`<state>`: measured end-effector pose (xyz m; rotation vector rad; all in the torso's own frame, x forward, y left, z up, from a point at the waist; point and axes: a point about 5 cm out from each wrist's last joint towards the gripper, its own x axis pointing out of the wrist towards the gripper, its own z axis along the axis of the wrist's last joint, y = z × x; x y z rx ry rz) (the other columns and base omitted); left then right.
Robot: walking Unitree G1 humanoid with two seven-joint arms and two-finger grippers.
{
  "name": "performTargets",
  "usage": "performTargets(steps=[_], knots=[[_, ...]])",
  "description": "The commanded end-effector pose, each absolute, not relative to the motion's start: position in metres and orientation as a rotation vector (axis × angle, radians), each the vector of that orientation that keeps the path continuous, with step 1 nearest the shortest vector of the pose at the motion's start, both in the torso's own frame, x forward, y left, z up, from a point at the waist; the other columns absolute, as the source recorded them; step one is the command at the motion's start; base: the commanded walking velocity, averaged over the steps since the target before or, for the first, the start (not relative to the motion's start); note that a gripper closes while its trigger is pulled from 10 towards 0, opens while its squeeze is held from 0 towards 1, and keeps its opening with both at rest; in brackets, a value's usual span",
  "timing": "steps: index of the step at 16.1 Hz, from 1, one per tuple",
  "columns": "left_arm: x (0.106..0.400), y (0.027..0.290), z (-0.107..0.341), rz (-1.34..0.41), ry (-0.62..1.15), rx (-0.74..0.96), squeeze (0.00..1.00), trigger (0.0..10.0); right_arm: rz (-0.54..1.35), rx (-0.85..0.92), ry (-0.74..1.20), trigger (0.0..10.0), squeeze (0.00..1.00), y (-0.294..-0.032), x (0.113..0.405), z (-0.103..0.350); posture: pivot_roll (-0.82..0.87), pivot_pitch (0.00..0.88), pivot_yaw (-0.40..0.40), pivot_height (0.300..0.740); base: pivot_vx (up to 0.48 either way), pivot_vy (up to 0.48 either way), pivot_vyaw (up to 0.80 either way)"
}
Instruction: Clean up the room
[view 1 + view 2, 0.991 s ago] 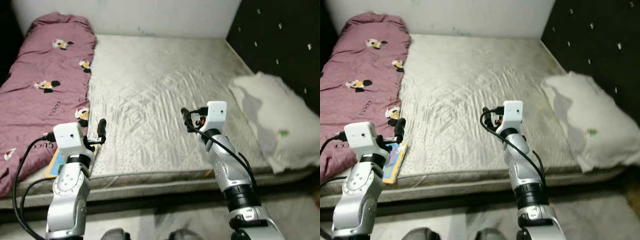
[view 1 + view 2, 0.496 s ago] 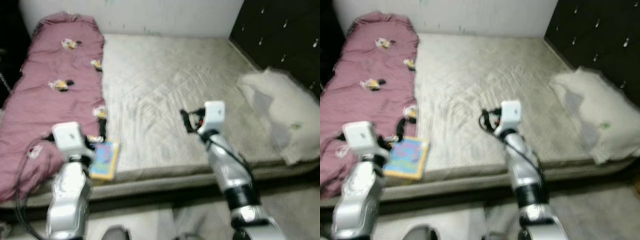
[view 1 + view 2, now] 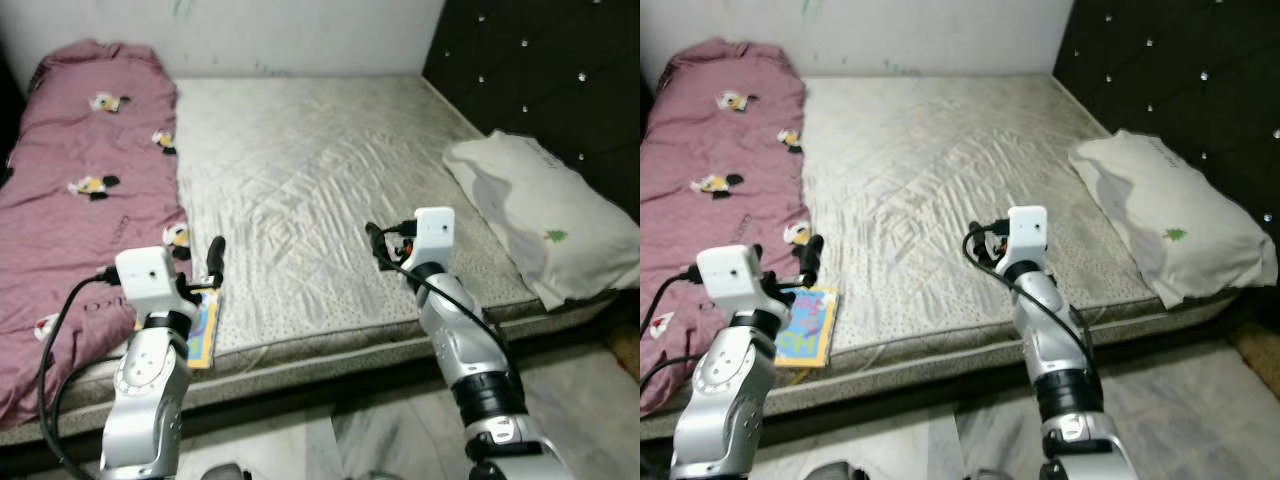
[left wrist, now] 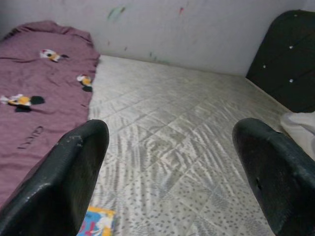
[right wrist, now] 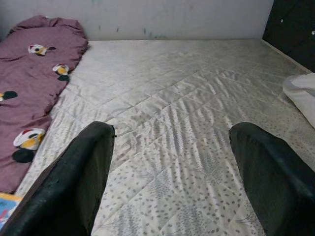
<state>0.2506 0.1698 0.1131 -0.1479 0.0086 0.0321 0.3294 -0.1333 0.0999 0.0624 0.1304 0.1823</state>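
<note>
One book left at the bed's edge

We judge the book (image 3: pixel 808 326), lying flat at the bed's (image 3: pixel 940 200) near edge beside the quilt (image 3: pixel 710 190), is ours to lift: approach low, pinching its free edge. Left claw (image 4: pixel 167 172) hovers well above it, right claw (image 5: pixel 172 172) over mid-bed; both gape empty.

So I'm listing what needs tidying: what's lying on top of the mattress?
On the mattress lie a maroon blanket along its left side, a white pillow on the right, and a colourful book at the front edge. Anything beneath the blanket is hidden.
</note>
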Motion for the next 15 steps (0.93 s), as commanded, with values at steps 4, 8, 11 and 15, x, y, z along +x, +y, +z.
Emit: performTargets(steps=[4, 8, 11, 15], knots=[[0.2508, 0.1696, 0.1166, 0.021, -0.006, -0.148, 0.00, 10.0, 0.172, 0.067, 0.120, 10.0, 0.00, -0.1340, 0.3311, 0.1030, 0.01, 0.000, -0.061, 0.740, 0.365, 0.000, 0.00], [0.2513, 0.1693, 0.1164, 0.019, -0.005, -0.146, 0.00, 10.0, 0.168, 0.065, 0.119, 10.0, 0.00, -0.1343, 0.3309, 0.1028, 0.01, 0.000, -0.060, 0.740, 0.362, 0.000, 0.00], [0.2519, 0.1690, 0.1160, 0.045, 0.001, -0.128, 0.00, 10.0, 0.165, 0.063, 0.120, 10.0, 0.00, -0.1349, 0.3310, 0.1027, 0.01, 0.000, -0.060, 0.740, 0.115, 0.000, 0.00], [0.2518, 0.1698, 0.1130, 0.047, 0.020, -0.143, 0.00, 10.0, 0.165, 0.062, 0.120, 10.0, 0.00, -0.1349, 0.3312, 0.1028, 0.01, 0.000, -0.060, 0.740, 0.000, 0.218, 0.00]])
